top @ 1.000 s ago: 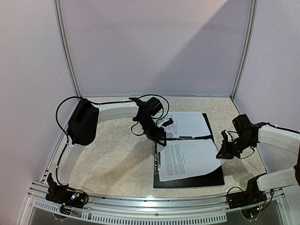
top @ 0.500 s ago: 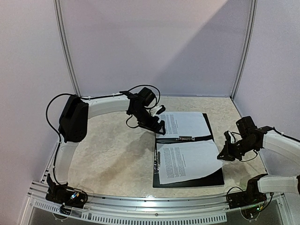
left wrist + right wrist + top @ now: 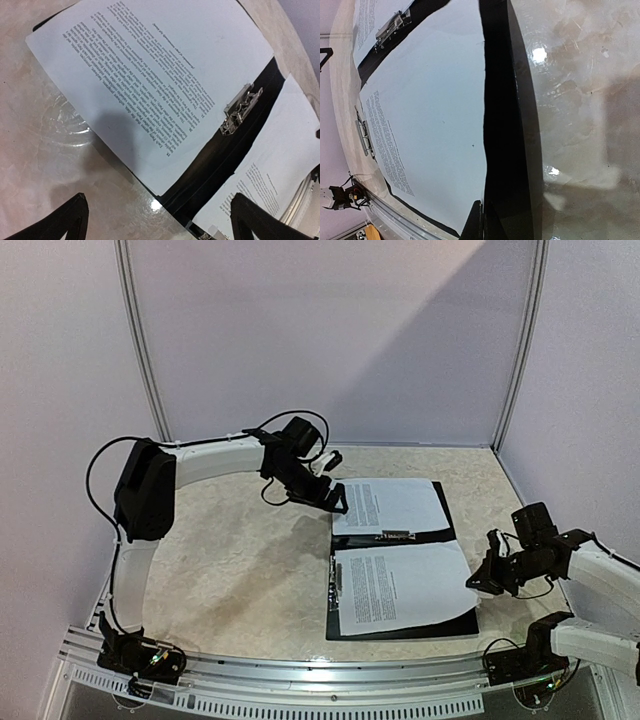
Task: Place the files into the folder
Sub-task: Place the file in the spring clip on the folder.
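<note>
The flat black rectangular folder (image 3: 448, 624) lies open on the beige marbled counter (image 3: 240, 570). One white printed paper sheet (image 3: 400, 585) rests on its near half, just left of the right fingers (image 3: 472, 225). A second sheet (image 3: 150, 75) rests on its far half, directly ahead of the left fingers (image 3: 70, 222).

The left fingers are spread wide and hold nothing. The right fingers look pressed together, with the near sheet's edge between them.

The silver metal clip (image 3: 240, 110) on the spine does not appear to clamp either sheet, so both seem loose. The second sheet seems to hang past the folder's edge. Closing the cover could slide or crease it, and a brushing finger could skew either sheet out.
</note>
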Robot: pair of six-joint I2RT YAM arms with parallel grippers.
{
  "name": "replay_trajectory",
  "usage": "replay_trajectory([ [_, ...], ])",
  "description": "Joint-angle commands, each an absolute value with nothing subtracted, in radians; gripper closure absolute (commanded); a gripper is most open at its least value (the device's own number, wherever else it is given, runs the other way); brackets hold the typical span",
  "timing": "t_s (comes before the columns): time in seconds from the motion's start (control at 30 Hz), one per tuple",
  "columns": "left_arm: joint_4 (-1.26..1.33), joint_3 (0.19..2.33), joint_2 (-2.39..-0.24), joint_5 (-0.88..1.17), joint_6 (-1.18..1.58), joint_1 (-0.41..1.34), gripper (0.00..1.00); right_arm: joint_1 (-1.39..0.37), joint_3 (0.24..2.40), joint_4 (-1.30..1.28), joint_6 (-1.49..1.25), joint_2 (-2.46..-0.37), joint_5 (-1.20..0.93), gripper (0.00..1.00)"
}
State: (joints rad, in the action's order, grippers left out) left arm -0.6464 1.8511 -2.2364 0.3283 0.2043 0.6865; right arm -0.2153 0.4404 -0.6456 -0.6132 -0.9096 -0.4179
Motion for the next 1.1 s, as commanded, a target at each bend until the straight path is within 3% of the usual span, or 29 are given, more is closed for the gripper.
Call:
replay_trajectory([
  [0.0, -0.631, 1.836, -2.2, 0.34, 0.215, 0.678, 0.0, -0.213, 0.409, -0.637, -0.668, -0.876, -0.398, 1.0],
  [0.27, -0.629, 1.83, -2.202, 0.355, 0.214, 0.678, 0.0, -0.213, 0.318, -0.556, -0.782, -0.768, -0.399, 1.0],
  [1.07, -0.64, 1.832, -2.22, 0.372, 0.203, 0.677, 0.01, -0.213, 0.298, -0.518, -0.787, -0.79, -0.437, 1.0],
])
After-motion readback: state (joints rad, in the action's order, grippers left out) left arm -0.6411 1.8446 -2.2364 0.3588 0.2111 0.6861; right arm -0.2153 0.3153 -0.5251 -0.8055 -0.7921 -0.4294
